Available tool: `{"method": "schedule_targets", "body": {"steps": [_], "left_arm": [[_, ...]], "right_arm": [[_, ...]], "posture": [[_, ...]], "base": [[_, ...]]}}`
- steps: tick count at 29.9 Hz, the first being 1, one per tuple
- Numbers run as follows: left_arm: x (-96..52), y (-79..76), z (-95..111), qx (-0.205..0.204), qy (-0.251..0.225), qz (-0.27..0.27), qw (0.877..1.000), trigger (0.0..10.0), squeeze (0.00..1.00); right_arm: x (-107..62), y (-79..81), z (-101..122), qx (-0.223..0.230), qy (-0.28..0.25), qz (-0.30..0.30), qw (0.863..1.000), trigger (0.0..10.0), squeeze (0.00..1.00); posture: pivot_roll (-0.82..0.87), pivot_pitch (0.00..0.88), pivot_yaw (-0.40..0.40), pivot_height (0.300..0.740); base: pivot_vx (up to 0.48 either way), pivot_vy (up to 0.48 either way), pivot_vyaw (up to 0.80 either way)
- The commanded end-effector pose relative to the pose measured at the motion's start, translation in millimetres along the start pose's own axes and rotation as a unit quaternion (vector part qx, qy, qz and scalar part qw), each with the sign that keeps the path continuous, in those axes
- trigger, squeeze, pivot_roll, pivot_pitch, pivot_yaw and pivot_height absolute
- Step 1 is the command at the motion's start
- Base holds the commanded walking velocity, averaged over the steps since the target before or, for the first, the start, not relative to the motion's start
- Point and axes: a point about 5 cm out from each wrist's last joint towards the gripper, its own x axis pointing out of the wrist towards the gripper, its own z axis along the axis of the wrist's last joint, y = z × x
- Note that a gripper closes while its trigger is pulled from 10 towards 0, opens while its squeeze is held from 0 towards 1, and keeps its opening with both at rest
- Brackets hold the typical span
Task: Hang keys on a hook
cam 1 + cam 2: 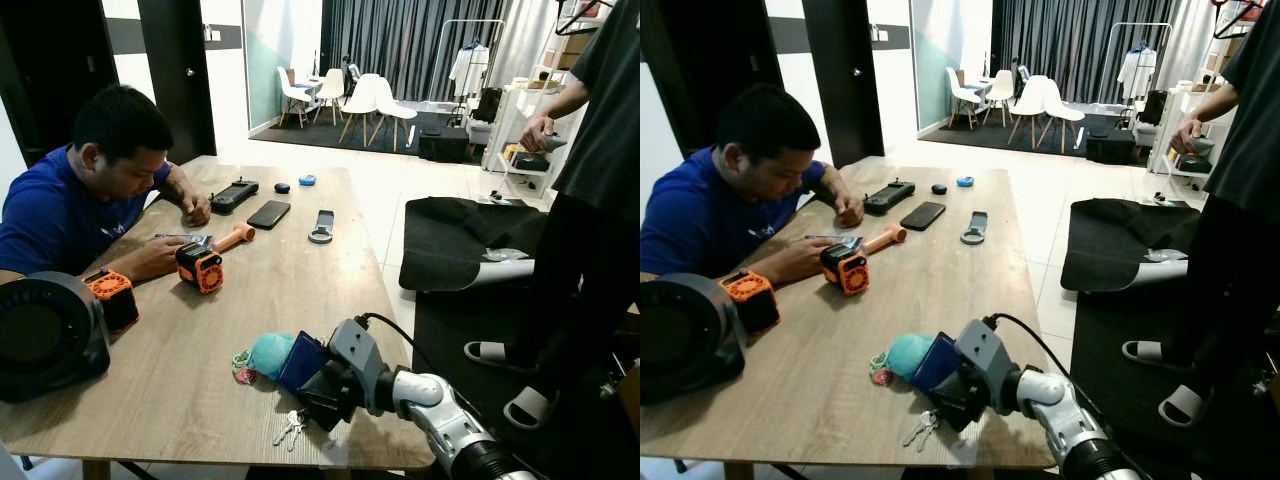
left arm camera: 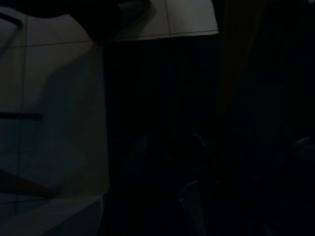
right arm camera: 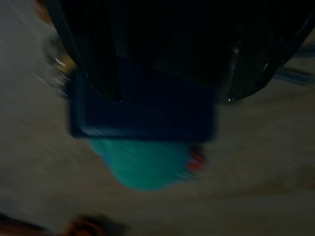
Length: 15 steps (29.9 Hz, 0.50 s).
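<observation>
At the far left of the table [image 1: 300, 300], a round black device [image 1: 45, 335] sits at the near edge, with an orange-and-black cube [image 1: 113, 297] just beside it. Behind them a person [image 1: 95, 190] in a blue shirt leans over the wood, both hands by a second orange-and-black block [image 1: 200, 267] and an orange handle [image 1: 236, 236]. Farther back lie a black controller [image 1: 233, 194], a phone [image 1: 268, 213], a grey strap-like piece [image 1: 322, 226] and two small round things, one black, one blue.

Near the front edge, a teal plush fob [image 1: 268, 353] lies on the wood with a pink-and-green ring at its left. A dark blue card case [image 1: 300, 362] touches the fob. The keys [image 1: 291, 426] lie flat just in front of it, close to the table edge.

The right tool [image 1: 318, 385] reaches in over that edge and is moving, open, just over the blue case; in the right wrist view its black fingers [image 3: 98, 64] straddle the case [image 3: 142, 115], with the fob [image 3: 145, 164] beyond. That view is blurred, but the fingers are open and do not pinch the case.

The left wrist view is very dark, showing pale floor tiles [image 2: 49, 98].

At right, a second person [image 1: 590, 190] in dark clothes stands on the floor in sandals beside a black mat [image 1: 460, 240].
</observation>
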Motion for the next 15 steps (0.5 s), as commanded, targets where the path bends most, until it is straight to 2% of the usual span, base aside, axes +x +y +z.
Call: {"method": "schedule_targets", "body": {"steps": [1,9,15], "left_arm": [[-2.7,1.8,-3,0.003,0.006,0.004,1.0,10.0,0.0],[-2.3,2.0,-2,0.001,0.001,0.007,1.0,10.0,0.0],[-1.4,2.5,0,0.001,-0.001,0.007,1.0,10.0,0.0]], "right_arm": [[0.9,4.5,1,-0.001,-0.012,0.016,1.0,10.0,0.0],[2.4,23.5,-1,-0.004,-0.024,0.062,0.998,10.0,0.0],[-2.3,24.9,-7,0.005,-0.009,0.061,0.998,10.0,0.0]], "posture": [[0.05,0.051,-0.034,0.74],[0.05,0.049,-0.036,0.74],[0.05,0.04,-0.031,0.74]], "base": [[0.0,0.0,0.0],[0.0,0.0,0.0],[0.0,0.0,0.0]]}}
